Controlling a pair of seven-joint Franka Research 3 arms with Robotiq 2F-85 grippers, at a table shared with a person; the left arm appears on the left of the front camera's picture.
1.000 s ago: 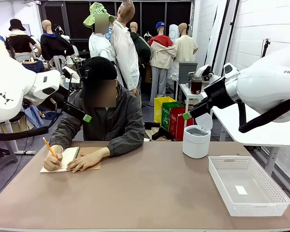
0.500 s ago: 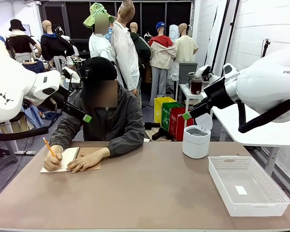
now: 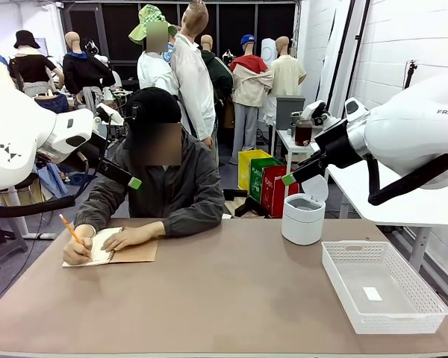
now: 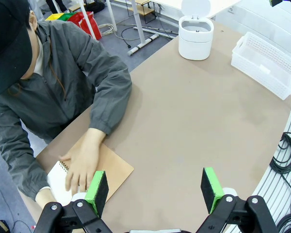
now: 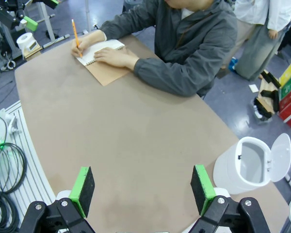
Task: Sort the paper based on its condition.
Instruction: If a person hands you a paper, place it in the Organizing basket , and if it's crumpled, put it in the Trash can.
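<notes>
Paper (image 3: 98,254) is a page in the notebook (image 3: 138,254) the person (image 3: 175,190) writes on, far left; nothing looks sorted yet. Left gripper (image 4: 155,187) and right gripper (image 5: 143,189) hang wide open, empty. Bin (image 3: 303,218) and basket (image 3: 358,245) wait at right.

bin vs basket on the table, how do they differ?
The bin is round with solid walls; the basket is rectangular with perforated walls. The bin has a lid, flipped up; the basket has none. The bin is tall and narrow and stands near the far edge; the basket is low and wide and sits nearer the robot. Both are white and stand on the right part of the table.
</notes>
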